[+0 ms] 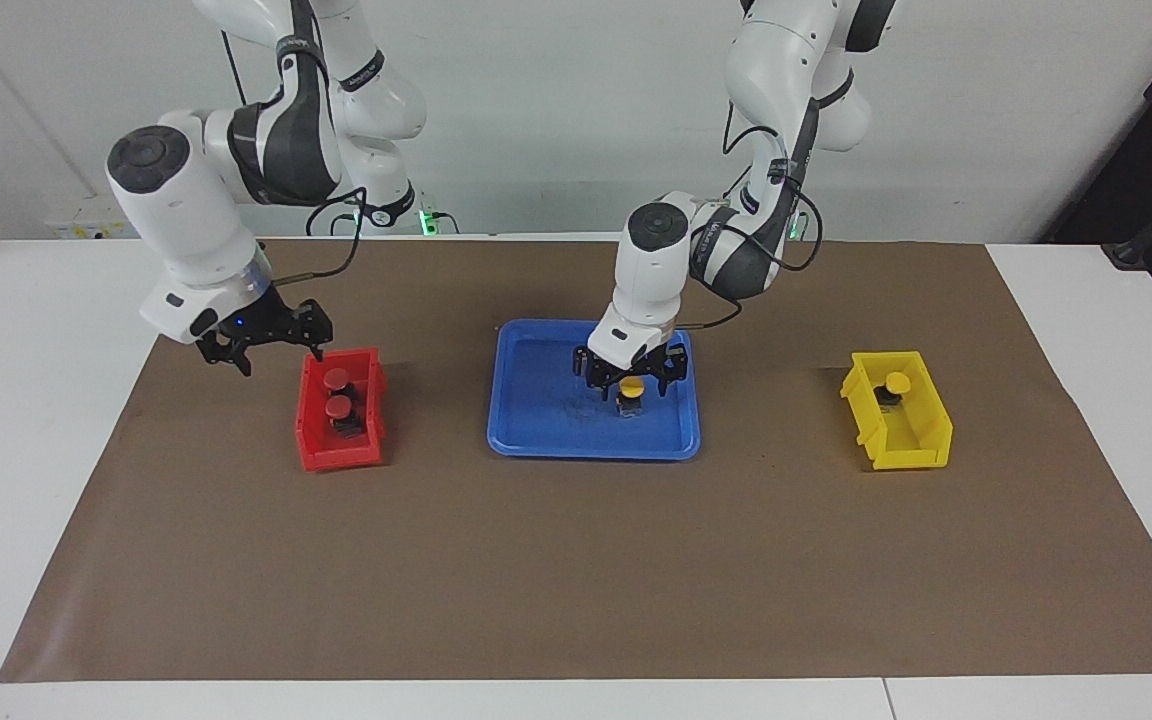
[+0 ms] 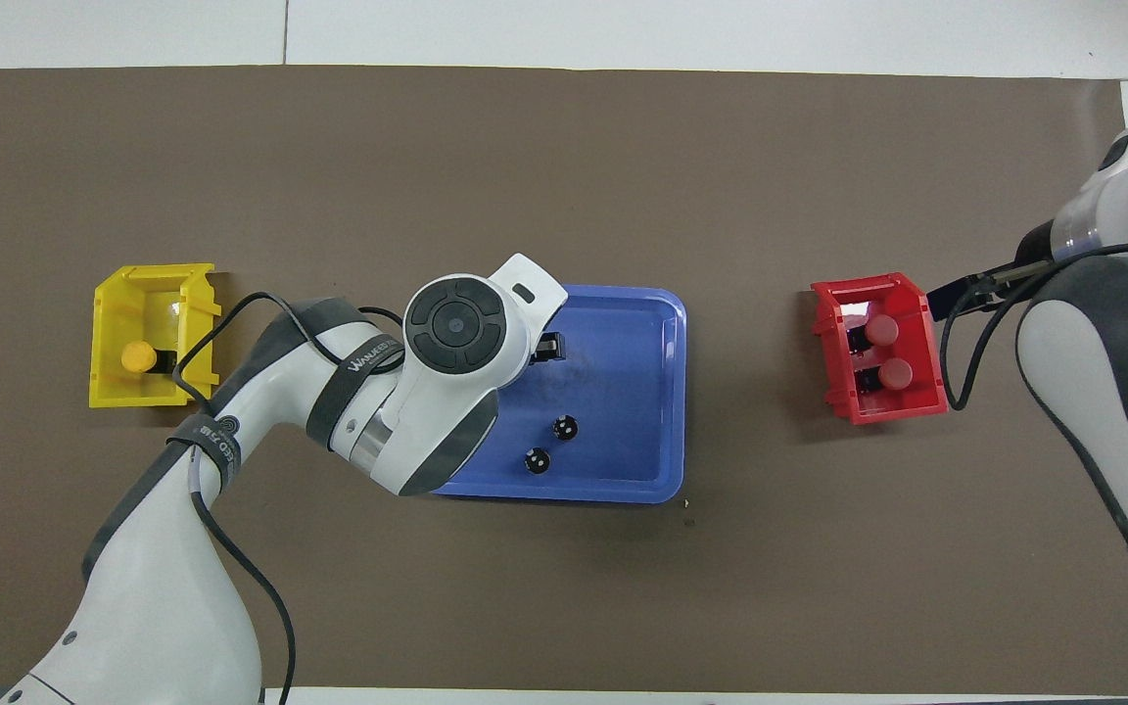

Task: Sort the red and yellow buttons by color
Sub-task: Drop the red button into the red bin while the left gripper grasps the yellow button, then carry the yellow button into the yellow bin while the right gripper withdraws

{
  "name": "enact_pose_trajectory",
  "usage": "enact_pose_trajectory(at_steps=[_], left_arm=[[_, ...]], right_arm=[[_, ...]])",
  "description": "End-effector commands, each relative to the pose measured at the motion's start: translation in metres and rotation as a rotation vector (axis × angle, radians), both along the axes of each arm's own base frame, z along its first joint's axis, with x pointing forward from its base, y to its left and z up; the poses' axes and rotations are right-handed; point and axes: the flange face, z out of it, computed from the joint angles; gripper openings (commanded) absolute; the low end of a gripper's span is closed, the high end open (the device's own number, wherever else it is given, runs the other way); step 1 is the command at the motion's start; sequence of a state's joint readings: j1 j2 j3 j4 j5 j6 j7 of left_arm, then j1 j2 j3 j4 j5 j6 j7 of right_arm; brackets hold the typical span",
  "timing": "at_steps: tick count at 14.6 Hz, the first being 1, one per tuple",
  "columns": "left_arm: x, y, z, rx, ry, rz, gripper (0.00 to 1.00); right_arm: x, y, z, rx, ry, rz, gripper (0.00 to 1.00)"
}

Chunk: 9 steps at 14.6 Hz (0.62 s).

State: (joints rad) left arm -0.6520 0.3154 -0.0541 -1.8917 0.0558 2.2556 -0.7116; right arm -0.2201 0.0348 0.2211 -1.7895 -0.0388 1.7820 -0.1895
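A yellow button (image 1: 631, 388) stands in the blue tray (image 1: 536, 440). My left gripper (image 1: 631, 375) is down over it, at the button's level. In the overhead view the left arm's hand hides that button. A second yellow button (image 1: 897, 382) sits in the yellow bin (image 1: 911, 450), also seen in the overhead view (image 2: 138, 356). Two red buttons (image 1: 337, 378) (image 1: 339, 406) sit in the red bin (image 1: 336, 455), also seen in the overhead view (image 2: 881, 329) (image 2: 895, 372). My right gripper (image 1: 276, 352) hovers beside the red bin, toward the right arm's end of the table.
Two small dark cylinders (image 2: 565, 427) (image 2: 537, 460) without coloured caps lie in the blue tray (image 2: 642, 323), nearer to the robots than the button. A brown mat (image 1: 576, 580) covers the table. The bins stand at either end and the tray in the middle.
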Motion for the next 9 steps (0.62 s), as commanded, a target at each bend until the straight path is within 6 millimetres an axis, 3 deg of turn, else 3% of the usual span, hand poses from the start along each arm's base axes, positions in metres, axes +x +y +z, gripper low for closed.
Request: enact_pose_trajectory(at_steps=[1, 4, 7, 9], left_arm=[[0.001, 0.002, 0.001, -0.001, 0.043, 0.037, 0.02], [0.009, 0.007, 0.005, -0.019, 0.040, 0.055, 0.01], [0.022, 0.015, 0.021, -0.023, 0.034, 0.078, 0.01], [0.030, 0.034, 0.062, 0.000, 0.059, 0.101, 0.01]], right_arm=[[-0.003, 0.000, 0.052, 0.012, -0.001, -0.041, 1.00], [-0.013, -0.011, 0.113, 0.014, 0.011, -0.097, 1.00], [-0.018, -0.013, 0.129, 0.004, 0.000, -0.109, 1.00], [-0.019, -0.011, 0.128, -0.006, -0.011, -0.113, 1.00]])
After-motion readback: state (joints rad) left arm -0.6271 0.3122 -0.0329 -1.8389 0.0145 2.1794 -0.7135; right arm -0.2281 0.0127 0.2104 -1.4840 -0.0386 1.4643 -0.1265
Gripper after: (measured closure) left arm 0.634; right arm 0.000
